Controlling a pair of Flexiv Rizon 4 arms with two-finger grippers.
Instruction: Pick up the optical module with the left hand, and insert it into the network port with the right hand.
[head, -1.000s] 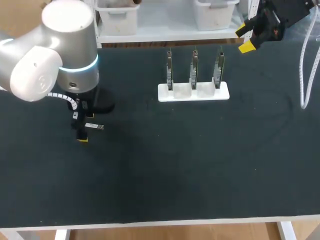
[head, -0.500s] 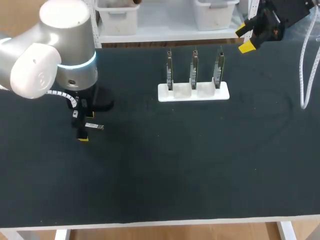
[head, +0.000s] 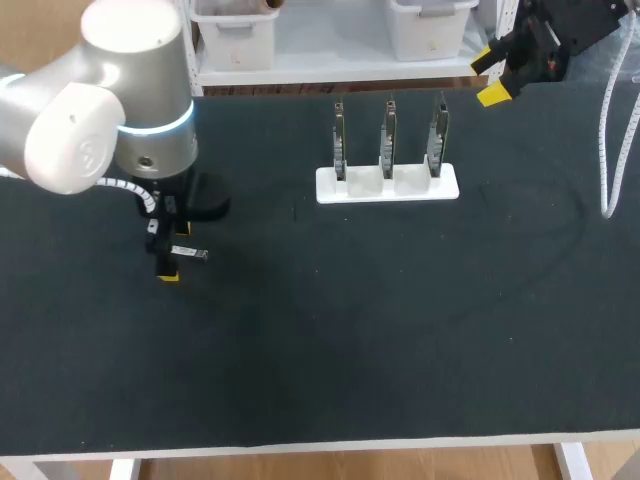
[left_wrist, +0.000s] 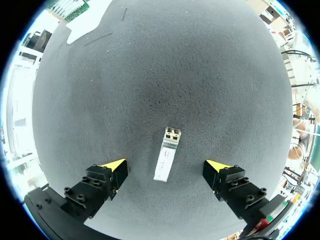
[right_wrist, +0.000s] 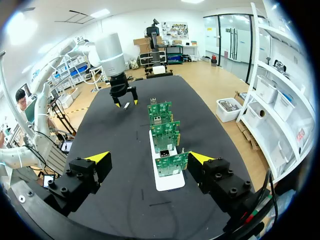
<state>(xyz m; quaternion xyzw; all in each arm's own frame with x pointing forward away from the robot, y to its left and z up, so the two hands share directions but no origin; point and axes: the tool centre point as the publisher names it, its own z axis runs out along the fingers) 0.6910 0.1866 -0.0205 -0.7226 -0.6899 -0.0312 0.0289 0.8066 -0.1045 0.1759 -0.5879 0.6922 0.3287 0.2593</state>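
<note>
Left end effector (left_wrist: 166, 165) apart, straddling optical module (left_wrist: 166, 161); white stand (head: 328, 186) holds three boards (head: 388, 140).

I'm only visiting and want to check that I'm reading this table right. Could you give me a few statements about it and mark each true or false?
1. The small silver metal optical module lies flat on the black table mat, between the open fingers of the left gripper. True.
2. The left gripper holds the module up off the mat. False: the module rests on the mat and neither finger touches it.
3. The white plastic holder carries three upright green circuit boards. True.
4. The right gripper is shut on one of the boards. False: it is open and empty, well apart from the holder.
</note>
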